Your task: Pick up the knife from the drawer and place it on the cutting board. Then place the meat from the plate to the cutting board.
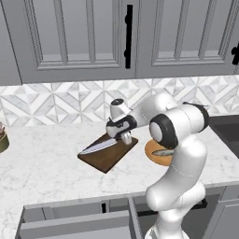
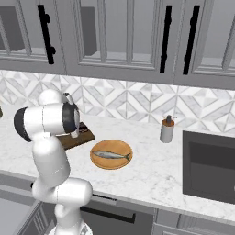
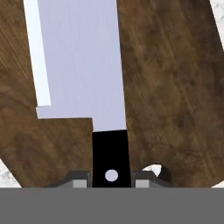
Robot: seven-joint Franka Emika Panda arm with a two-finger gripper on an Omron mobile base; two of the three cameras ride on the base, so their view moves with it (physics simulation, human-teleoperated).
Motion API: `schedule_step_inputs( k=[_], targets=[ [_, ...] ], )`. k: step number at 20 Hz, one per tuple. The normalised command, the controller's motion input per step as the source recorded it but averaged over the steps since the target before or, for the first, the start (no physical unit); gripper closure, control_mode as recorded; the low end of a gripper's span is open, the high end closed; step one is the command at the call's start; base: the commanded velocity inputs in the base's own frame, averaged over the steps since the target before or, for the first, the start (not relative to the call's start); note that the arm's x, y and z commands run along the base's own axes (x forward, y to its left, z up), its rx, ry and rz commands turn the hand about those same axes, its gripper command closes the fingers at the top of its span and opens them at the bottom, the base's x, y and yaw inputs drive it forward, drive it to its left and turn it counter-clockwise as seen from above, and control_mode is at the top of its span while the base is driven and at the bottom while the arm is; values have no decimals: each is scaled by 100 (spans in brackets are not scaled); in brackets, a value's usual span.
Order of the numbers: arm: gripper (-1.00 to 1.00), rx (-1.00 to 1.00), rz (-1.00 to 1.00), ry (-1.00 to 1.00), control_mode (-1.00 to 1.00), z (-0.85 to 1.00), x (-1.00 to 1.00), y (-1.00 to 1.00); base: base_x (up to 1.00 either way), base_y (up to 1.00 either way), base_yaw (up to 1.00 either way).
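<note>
Fingers (image 3: pixel 81 183) on knife (image 3: pixel 83 65) over cutting board (image 3: pixel 175 87)

Knife (image 3: pixel 81 65) tip beyond frame edge

the arm (image 1: pixel 179 154) is built of glossy white rounded segments, bulging like stacked shells, with smooth seams between them. at its big elbow joint a dark, near-black ring circles a white round cap (image 1: pixel 161 130); in the right base view the same kind of dark band wraps a white drum-shaped joint (image 2: pixel 46 120). the hand section is white over a dark grey underside, and the gripper (image 1: pixel 125 138) has short pale fingers. in the hand view the fingertips (image 3: pixel 79 180) are small and dark with light grey square pads.
</note>
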Motion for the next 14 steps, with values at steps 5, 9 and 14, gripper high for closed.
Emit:
schedule_step_inputs(
  k=[5, 9, 14],
  targets=[
    [-100, -2, 8, 2, -100, -20, 93, 9, 0, 0, 0],
    [-100, 0, 3, 1, -100, -16, 90, 25, 0, 0, 0],
    [-100, 0, 0, 0, -100, 0, -4, 0, 0, 0, 0]
  ],
)
